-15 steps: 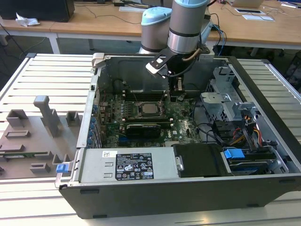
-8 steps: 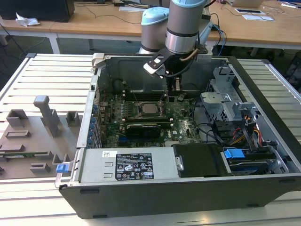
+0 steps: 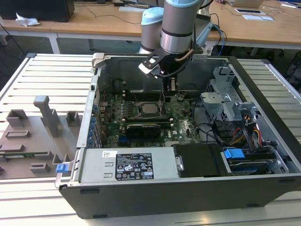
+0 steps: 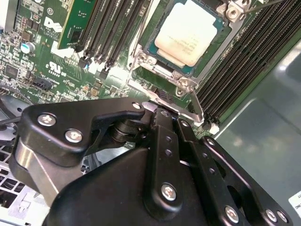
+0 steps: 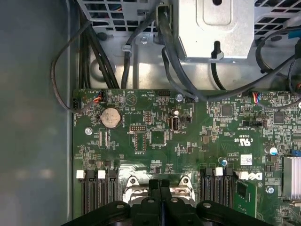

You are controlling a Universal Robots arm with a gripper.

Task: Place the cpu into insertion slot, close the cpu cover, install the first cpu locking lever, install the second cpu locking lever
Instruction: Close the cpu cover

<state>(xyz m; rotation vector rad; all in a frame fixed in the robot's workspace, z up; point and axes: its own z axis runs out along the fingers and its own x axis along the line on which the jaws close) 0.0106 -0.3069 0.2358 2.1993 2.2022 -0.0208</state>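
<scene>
Where the open computer case (image 3: 188, 193) rests on the slatted worktop (image 3: 47, 70), its grey power supply (image 3: 127, 165) lies lowest in the exterior view. Behind it, mid-frame on the green circuit board (image 3: 183, 117), the cpu (image 3: 149, 109) sits in the insertion slot (image 4: 176, 66), with the cpu cover (image 4: 217, 47) standing open beside it. Just beyond, the gripper (image 3: 164, 94) hangs low over the board, jaws pressed together in the first wrist view, near a thin metal lever (image 4: 197, 106). Wooden desks (image 3: 94, 23) cross the frame's top.
</scene>
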